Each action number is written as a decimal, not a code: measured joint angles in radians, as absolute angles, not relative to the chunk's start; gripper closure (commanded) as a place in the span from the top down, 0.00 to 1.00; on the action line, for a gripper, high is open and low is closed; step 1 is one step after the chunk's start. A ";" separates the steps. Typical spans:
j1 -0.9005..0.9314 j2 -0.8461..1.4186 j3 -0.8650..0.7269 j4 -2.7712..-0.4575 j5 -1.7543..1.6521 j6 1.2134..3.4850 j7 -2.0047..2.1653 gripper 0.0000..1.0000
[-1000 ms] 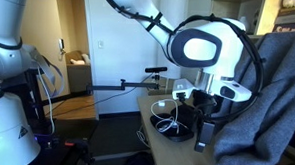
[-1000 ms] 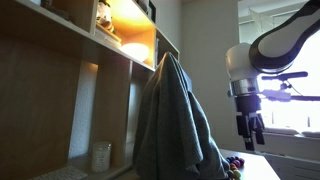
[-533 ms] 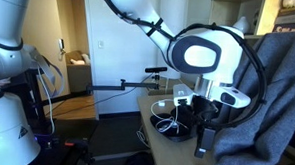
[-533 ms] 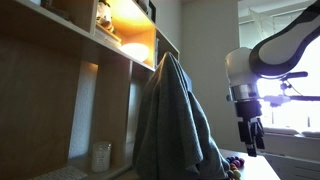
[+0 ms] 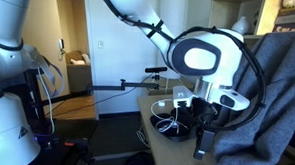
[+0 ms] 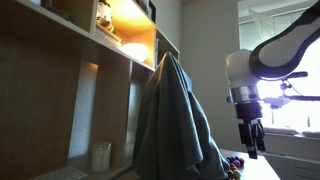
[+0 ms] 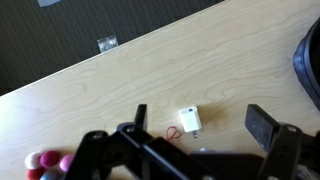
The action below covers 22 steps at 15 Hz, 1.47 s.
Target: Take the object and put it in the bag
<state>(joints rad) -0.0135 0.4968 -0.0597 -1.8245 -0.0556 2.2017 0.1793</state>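
In the wrist view, a cluster of balls of several colours is seen at the lower left, on the pale wooden desk (image 7: 90, 100). A small clear piece (image 7: 107, 43) lies close to the desk's edge that runs slantwise across the top of this view. Nearer the middle of the desk, a thin red loop (image 7: 173, 131) is found just beside a small white block (image 7: 190, 120); whether the two touch cannot be told.

The gripper (image 7: 201, 118) is held above the desk with its jaws spread wide. Nothing is clasped between them, and the white block lies on the wood beneath the gap, apart from both fingers.

At the right edge of the wrist view, only a curved part of the black bag (image 7: 309, 60) is shown, resting on the desk well apart from the block. Its inside is not shown, so what it holds cannot be told.

In an exterior view, a shelf unit (image 6: 60, 50) is seen on the left. A glass jar (image 6: 100, 156) stands in a lower compartment, and its contents cannot be made out. A pale rounded dish (image 6: 134, 50) sits in the lit upper compartment. A big grey cloth (image 6: 175, 120) is draped to the right of the shelves, and the gripper is seen further right, pointing downwards.
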 measured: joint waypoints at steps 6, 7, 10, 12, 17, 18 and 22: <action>-0.014 0.498 -0.060 -1.825 -0.056 2.202 0.179 1.00; -0.014 0.500 -0.060 -1.824 -0.056 2.202 0.181 1.00; -0.013 0.526 -0.060 -1.812 -0.057 2.202 0.180 1.00; -0.009 0.561 -0.060 -1.790 -0.062 2.209 0.178 1.00; 0.009 0.661 -0.059 -1.724 -0.072 2.291 0.144 1.00; 0.010 0.680 -0.058 -1.712 -0.072 2.317 0.131 1.00; 0.008 0.745 -0.052 -1.661 -0.070 2.385 0.078 1.00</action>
